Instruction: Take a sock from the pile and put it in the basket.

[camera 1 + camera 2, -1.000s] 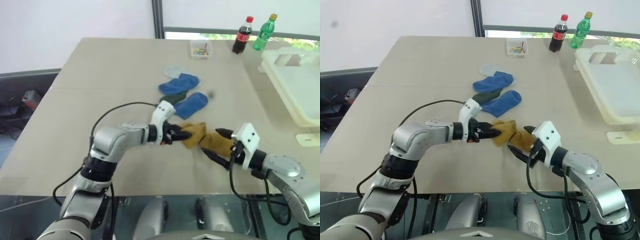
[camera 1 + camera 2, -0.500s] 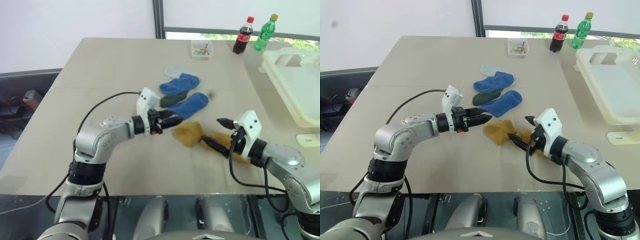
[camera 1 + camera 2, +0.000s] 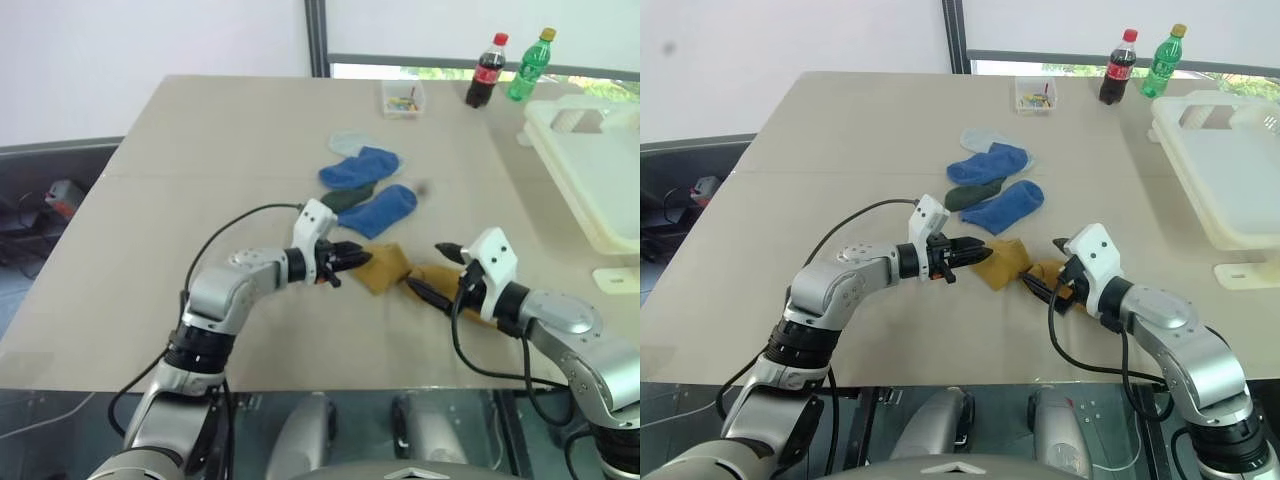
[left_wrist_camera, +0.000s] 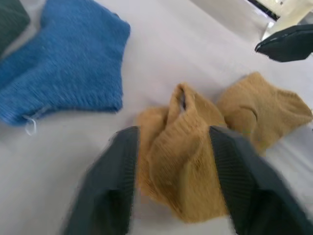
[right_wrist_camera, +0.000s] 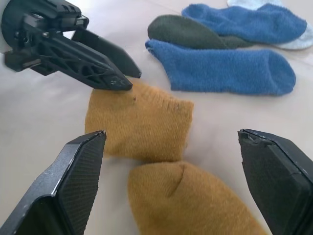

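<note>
- Closing on a mustard-yellow sock (image 4: pixel 182 147), the left pincer (image 3: pixel 352 260) has one black finger on each side of a raised fold of the fabric; the fingers (image 4: pixel 116 182) look to be pressing the cloth, though the blur at their tips leaves a firm hold unsure.
- That sock lies on the table (image 3: pixel 180 180) at the near edge of the pile (image 3: pixel 375 205), just in front of the nearer bright blue sock (image 3: pixel 385 210).
- A second mustard sock (image 5: pixel 190 200) lies just beside the first, touching or nearly touching it, on the side toward the right arm.
- The right pincer (image 3: pixel 438 270) stands wide open and empty, one finger over the second mustard sock and the other low beside it.
- Farther back in the pile, a dark grey-green sock (image 3: pixel 345 198) sits between the two blue ones, with the farther blue sock (image 3: pixel 360 167) overlapping a pale bluish sock (image 3: pixel 345 143).
- The basket (image 3: pixel 600 200), cream-white with a thick rim, stands at the table's right edge, well apart from the pile.
- At the far edge stand a small clear box (image 3: pixel 402 98), a dark cola bottle (image 3: pixel 485 70) and a green bottle (image 3: pixel 528 64).
</note>
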`<state>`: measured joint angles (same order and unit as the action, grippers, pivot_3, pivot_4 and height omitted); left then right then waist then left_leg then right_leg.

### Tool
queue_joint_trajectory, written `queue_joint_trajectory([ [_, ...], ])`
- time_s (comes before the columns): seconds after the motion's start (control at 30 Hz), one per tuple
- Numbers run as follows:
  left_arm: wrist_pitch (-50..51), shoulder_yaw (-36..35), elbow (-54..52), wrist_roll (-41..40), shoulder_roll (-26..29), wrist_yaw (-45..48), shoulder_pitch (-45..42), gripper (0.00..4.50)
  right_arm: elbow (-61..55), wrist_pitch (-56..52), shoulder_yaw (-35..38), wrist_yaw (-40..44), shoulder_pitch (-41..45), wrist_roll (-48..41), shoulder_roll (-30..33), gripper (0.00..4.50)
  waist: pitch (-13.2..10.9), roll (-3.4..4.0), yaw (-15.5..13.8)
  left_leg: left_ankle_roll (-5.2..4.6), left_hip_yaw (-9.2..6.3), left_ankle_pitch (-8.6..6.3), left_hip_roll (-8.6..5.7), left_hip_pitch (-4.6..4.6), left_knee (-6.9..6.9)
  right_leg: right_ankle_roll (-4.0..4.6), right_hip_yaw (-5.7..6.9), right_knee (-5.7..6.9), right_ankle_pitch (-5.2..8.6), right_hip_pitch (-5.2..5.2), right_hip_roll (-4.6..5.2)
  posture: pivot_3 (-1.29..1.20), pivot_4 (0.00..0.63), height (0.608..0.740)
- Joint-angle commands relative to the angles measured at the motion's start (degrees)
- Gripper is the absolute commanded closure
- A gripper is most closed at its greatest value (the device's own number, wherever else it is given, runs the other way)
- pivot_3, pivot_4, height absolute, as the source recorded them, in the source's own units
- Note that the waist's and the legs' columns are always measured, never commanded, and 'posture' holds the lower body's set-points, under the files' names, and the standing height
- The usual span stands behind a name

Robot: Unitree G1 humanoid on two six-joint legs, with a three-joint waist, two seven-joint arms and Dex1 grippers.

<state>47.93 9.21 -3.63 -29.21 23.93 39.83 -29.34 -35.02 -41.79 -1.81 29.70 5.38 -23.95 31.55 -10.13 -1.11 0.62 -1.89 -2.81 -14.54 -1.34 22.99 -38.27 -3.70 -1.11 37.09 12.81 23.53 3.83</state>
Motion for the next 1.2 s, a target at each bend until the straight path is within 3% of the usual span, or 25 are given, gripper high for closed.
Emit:
queue_joint_trajectory([
  [0.03, -1.6, -0.3, 0.1, 0.7, -0.5, 0.9, -0.3, 4.4, -2.6, 1.5, 1.4, -0.3, -0.2, 0.0, 0.3, 0.0, 0.0, 0.0, 0.0, 0.0, 0.0, 0.0, 0.0, 0.0, 0.0, 0.0, 0.0, 0.0, 0.0, 0.0, 0.0, 0.0, 0.15, 0.74],
  [0.27, -1.3, -4.5, 2.0, 0.7, 0.6, 0.1, 0.4, 4.4, -2.7, 1.9, 1.5, -0.3, -0.6, 0.3, 0.3, 0.0, 0.0, 0.0, 0.1, 0.0, -0.01, 0.0, 0.0, 0.0, 0.0, 0.0, 0.01, 0.0, 0.0, 0.0, -0.01, 0.0, 0.15, 0.74],
  [0.53, -3.8, -11.7, 1.5, 2.3, 10.1, 0.9, -2.1, 4.4, -1.6, 3.2, 1.1, 0.2, -0.2, 0.7, -0.1, 0.0, 0.0, 0.0, 0.1, 0.0, -0.01, 0.0, 0.03, -0.01, 0.0, 0.0, 0.01, 0.02, 0.0, 0.02, -0.03, 0.0, 0.15, 0.74],
  [0.7, -2.1, -12.3, -0.8, 2.1, 15.6, 2.9, -3.1, 4.4, -0.7, 3.9, 0.7, 0.4, 0.2, 0.9, -0.3, 0.0, 0.0, 0.0, 0.0, 0.0, -0.01, 0.0, 0.02, -0.01, 0.01, 0.0, 0.02, 0.0, 0.0, 0.01, -0.01, 0.0, 0.15, 0.74],
  [0.9, 4.3, -5.9, -8.3, 1.6, 14.5, 2.7, -7.0, 4.4, -0.2, 4.2, 0.4, 0.2, 0.5, 1.2, -0.7, 0.0, 0.0, -0.02, -0.3, 0.01, -0.07, 0.0, -0.01, 0.04, -0.02, -0.01, 0.08, -0.02, 0.0, 0.0, 0.01, 0.0, 0.15, 0.74],
  [1.2, 7.6, 4.1, -12.5, 1.6, 7.7, 1.9, -7.1, 4.4, -3.1, 3.4, 1.8, -2.1, -2.2, 1.2, -0.7, 0.0, 0.0, -0.01, 0.1, 0.01, -0.02, 0.0, 0.01, 0.02, 0.0, 0.0, 0.02, 0.0, 0.0, 0.01, -0.03, 0.0, 0.15, 0.74],
])
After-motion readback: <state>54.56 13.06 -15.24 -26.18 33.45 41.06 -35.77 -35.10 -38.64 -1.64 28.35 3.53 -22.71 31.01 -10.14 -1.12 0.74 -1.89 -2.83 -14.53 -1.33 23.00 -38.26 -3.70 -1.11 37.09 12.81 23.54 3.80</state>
